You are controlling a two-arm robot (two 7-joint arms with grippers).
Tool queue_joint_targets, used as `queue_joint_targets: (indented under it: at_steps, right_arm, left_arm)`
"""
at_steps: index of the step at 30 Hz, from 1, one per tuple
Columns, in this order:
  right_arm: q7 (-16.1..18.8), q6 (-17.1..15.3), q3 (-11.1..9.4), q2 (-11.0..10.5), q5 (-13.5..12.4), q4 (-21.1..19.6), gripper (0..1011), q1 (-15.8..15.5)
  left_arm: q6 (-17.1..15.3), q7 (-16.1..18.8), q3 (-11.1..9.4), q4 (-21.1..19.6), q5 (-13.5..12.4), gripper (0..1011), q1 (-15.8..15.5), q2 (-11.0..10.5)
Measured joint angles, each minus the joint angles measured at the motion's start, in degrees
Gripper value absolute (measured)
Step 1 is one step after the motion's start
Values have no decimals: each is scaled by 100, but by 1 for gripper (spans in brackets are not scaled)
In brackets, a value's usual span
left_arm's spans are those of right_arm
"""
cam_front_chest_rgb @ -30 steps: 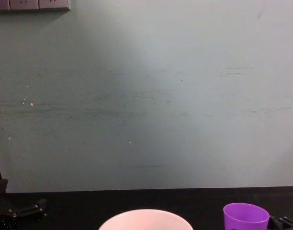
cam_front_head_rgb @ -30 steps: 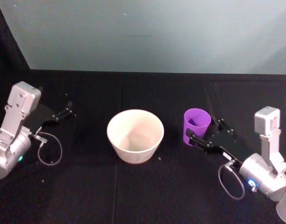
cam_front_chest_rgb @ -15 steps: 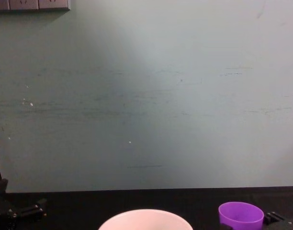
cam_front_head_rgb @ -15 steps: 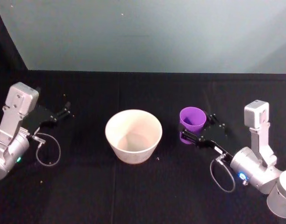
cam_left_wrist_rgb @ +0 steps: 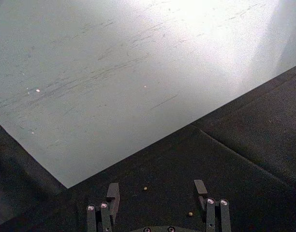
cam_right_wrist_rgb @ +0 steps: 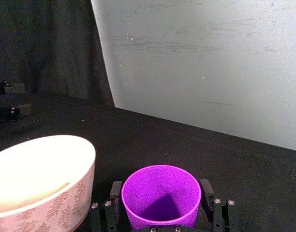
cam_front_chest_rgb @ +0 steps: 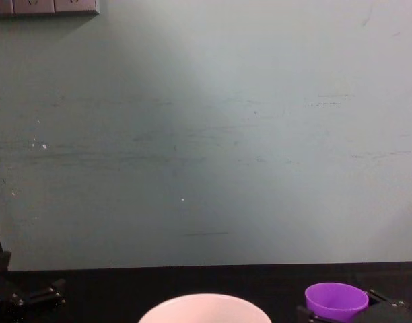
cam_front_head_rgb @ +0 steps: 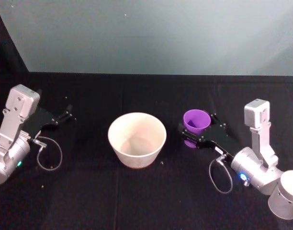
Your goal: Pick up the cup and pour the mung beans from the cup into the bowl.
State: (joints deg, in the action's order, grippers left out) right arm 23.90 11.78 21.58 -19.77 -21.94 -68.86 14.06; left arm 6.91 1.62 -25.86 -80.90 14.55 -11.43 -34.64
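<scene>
No pinch yet on the cup by the jaws of the right gripper, one open jaw to each side of the purple wall. Cup upright just right of the bowl, not touching it; on the black bench. Well left of the bowl, left gripper with jaws spread wide, low over the bench.

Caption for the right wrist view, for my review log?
Right gripper open around the purple cup, white bowl beside it.
</scene>
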Motion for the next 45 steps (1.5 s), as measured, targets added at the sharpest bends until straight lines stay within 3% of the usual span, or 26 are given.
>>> queue_joint_targets:
  at_steps: [13,18,21,29,37,42,45]
  right_arm:
    - [-22,0,-28,82,113,85,995,59]
    - [-23,1,-26,75,107,76,906,53]
    - [-24,2,-24,71,100,71,796,51]
    - [-27,7,-20,67,88,64,751,48]
    - [48,-648,-294,-145,-149,-834,746,-200]
    - [30,-1223,-540,-406,-416,-1814,746,-385]
    - [-27,-1422,-625,-496,-512,-2145,746,-436]
  left_arm:
    - [0,0,0,0,0,1000,0,0]
    - [0,0,0,0,0,1000,0,0]
    - [0,0,0,0,0,1000,0,0]
    - [0,0,0,0,0,1000,0,0]
    - [0,0,0,0,0,1000,0,0]
    - [0,0,0,0,0,1000,0,0]
    - [0,0,0,0,0,1000,0,0]
